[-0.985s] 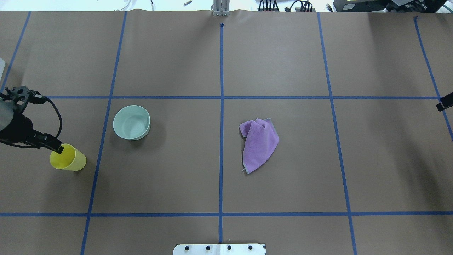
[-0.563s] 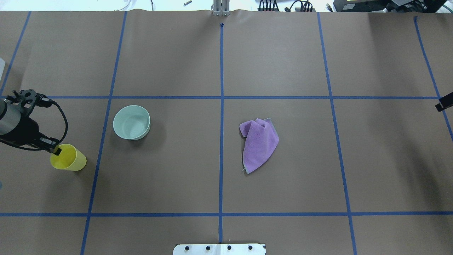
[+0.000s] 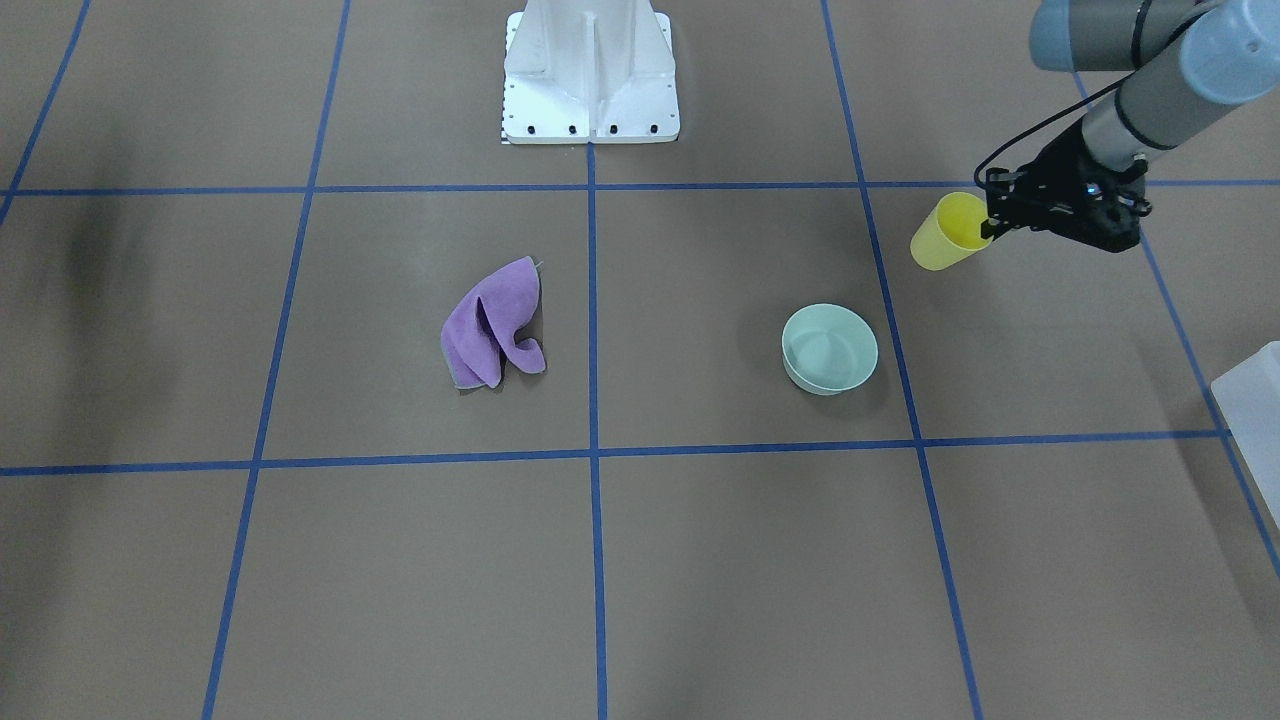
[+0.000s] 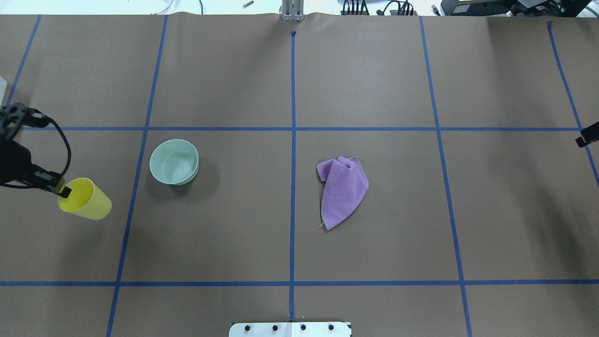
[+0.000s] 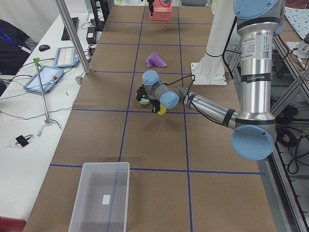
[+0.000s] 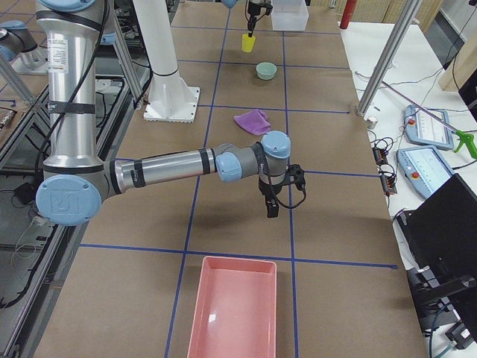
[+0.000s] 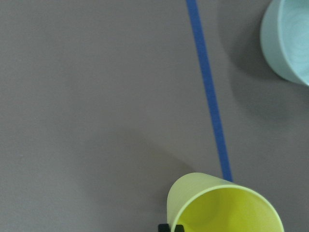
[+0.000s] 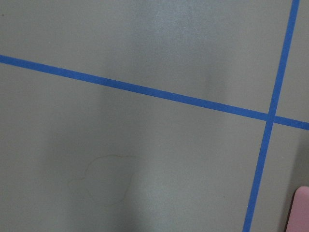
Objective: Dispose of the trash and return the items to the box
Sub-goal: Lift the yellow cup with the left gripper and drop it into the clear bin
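Note:
My left gripper [image 4: 63,189] is shut on the near rim of a yellow cup [image 4: 86,201] and holds it tilted, a little above the table at its left end. The cup also shows in the front view [image 3: 945,238] and in the left wrist view [image 7: 224,205]. The translucent box [image 5: 101,165] stands empty at the table's left end; its corner shows in the front view [image 3: 1240,385]. My right gripper [image 6: 272,207] hangs over bare table at the right end. I cannot tell whether it is open or shut.
A pale green bowl [image 4: 174,161] stands right of the cup. A crumpled purple cloth [image 4: 343,189] lies near the middle. A pink tray [image 6: 231,313] sits at the right end. The white robot pedestal [image 3: 590,70] is at the near edge.
My left gripper has moved left and up with the yellow cup, which now tilts and hangs off the table. The right arm, bowl and cloth have not moved.

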Controlling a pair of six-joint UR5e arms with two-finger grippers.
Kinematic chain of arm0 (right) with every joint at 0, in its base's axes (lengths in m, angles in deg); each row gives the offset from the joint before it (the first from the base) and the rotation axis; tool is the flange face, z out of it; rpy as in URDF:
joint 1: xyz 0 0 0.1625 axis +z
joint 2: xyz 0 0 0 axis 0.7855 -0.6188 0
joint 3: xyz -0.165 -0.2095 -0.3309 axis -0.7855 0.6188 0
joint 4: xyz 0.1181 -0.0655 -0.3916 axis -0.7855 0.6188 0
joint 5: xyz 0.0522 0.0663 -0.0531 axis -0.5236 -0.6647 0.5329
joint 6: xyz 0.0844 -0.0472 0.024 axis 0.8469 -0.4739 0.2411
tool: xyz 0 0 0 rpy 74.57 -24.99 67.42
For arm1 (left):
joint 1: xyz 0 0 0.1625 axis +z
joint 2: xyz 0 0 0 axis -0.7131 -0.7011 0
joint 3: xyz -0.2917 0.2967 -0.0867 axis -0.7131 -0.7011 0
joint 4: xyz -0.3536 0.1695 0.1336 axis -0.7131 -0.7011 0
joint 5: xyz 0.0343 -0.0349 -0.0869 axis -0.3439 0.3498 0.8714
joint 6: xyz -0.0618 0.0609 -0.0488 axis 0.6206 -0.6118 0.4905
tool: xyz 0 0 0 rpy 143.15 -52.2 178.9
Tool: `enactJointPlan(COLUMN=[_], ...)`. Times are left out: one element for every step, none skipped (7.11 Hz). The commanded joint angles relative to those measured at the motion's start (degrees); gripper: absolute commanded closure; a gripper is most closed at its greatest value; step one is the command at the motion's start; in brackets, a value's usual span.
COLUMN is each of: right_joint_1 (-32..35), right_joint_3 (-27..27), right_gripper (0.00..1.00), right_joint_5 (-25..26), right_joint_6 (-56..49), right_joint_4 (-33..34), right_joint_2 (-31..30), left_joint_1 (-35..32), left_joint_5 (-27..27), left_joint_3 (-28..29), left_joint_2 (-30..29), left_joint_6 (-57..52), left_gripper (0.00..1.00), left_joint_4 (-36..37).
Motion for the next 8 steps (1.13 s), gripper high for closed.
enactJointPlan(right_joint_1=[0.0,0.0,0.0,-0.1,0.0,0.0,0.0,0.0], right_joint_3=[0.0,0.2,0.6,1.0,1.2,1.2,1.3,1.4], right_gripper=[0.0,0.0,0.0,0.0,0.0,0.0,0.0,0.0], right_joint_5=[0.0,0.0,0.1,0.1,0.6,0.6,0.8,1.2], right_joint_6=[0.0,0.0,-0.1,-0.1,0.0,0.0,0.0,0.0], right_joint_4=[0.0,0.0,0.0,0.0,0.0,0.0,0.0,0.0], right_joint_2=[0.0,0.0,0.5,0.7,1.2,1.2,1.6,1.9], left_joint_1=[-13.8,-19.2,-25.3,-29.5,-33.1,-34.5,-35.0,-34.9], left_joint_5=[1.8,1.2,0.3,0.4,-0.1,-0.4,-0.5,-0.4], left_joint_3=[0.7,5.4,15.8,28.4,41.6,50.3,56.5,62.4], left_joint_2=[-0.8,-4.4,-10.8,-17.5,-25.2,-28.5,-28.7,-28.7], left_joint_6=[-17.0,-28.6,-38.7,-47.6,-54.3,-59.2,-59.3,-59.3], left_gripper=[1.0,1.0,1.0,1.0,1.0,1.0,1.0,1.0], left_joint_4=[12.4,19.1,19.8,19.7,19.2,16.9,9.5,3.5])
